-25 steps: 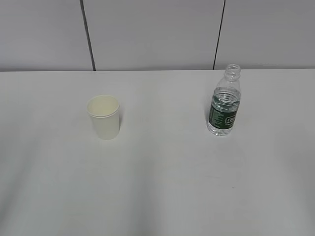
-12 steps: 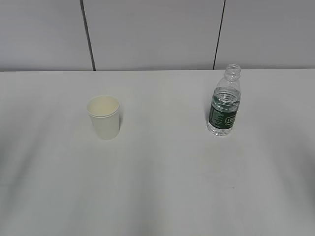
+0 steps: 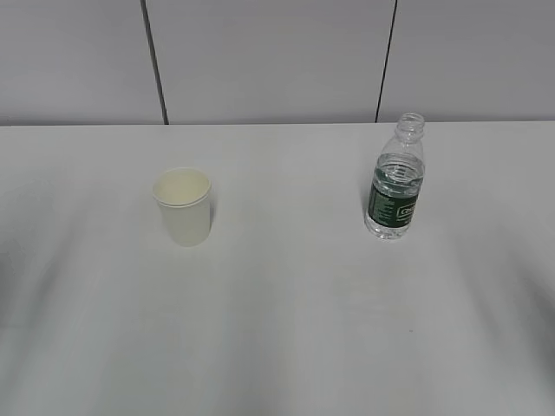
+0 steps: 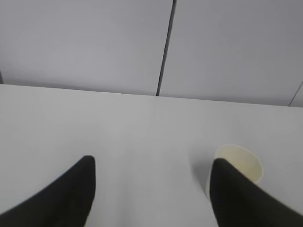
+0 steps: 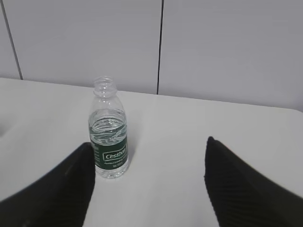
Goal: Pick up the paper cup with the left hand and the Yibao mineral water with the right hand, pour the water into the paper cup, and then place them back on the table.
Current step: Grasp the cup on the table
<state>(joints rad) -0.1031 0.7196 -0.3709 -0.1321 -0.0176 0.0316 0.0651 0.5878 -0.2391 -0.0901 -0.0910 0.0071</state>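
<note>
The cream-white paper cup (image 3: 183, 206) stands upright on the white table (image 3: 286, 303), left of centre. The capless Yibao mineral water bottle (image 3: 396, 191) with a dark green label stands upright at the right. No arm shows in the exterior view. In the left wrist view my left gripper (image 4: 151, 163) is open and empty; the cup (image 4: 239, 163) lies ahead, partly behind the right fingertip (image 4: 227, 189). In the right wrist view my right gripper (image 5: 149, 146) is open and empty; the bottle (image 5: 108, 135) stands ahead, just beside the left fingertip (image 5: 80, 175).
A grey panelled wall (image 3: 277, 61) with dark vertical seams rises behind the table's far edge. Soft shadows lie on the table at the lower left and lower right of the exterior view.
The cup and bottle have not moved. The soft shadows at the lower corners of the table have shifted slightly.
</note>
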